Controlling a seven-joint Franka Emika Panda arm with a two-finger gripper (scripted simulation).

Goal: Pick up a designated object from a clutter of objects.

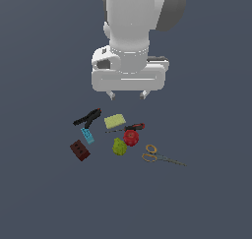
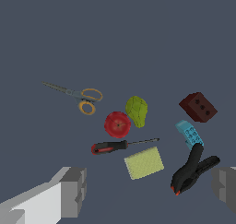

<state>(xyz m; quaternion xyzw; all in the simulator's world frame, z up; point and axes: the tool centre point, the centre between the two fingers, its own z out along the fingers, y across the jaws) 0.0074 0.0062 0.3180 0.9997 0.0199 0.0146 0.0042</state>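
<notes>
The arm's upper links run off the top of the exterior view, so only the wrist and the gripper point(image 1: 128, 94) show, hanging above the floor w/ its 2 short fingertips spread apart and nothing between them; in the wrist view both fingers point(image 2: 73, 191) are cut by the frame edges. The black clamp point(image 1: 88, 117) lies flat on the dark floor point(image 1: 206, 194) at the exterior view's left of the clutter, below and left of the gripper, not touched by it; its 2 forked handles and small red-orange tip are clearer in the wrist view point(image 2: 192, 169). Its handle end is just beside, maybe touching, the blue block point(image 1: 87, 134); can't tell which. The dark brown block point(image 1: 79, 150), w/ 3 holes seen in the wrist view, sits apart from them. The yellow-green sponge point(image 1: 114, 120) is near the red-handled screwdriver point(image 1: 129, 128), whose thin shaft is hard to make out. The red round piece point(image 1: 131, 137) touches the green lump point(image 1: 119, 147). The gold-handled scissors point(image 1: 156, 155) lie off to the exterior view's right, blades faint. No writing or labels readable on anything.
</notes>
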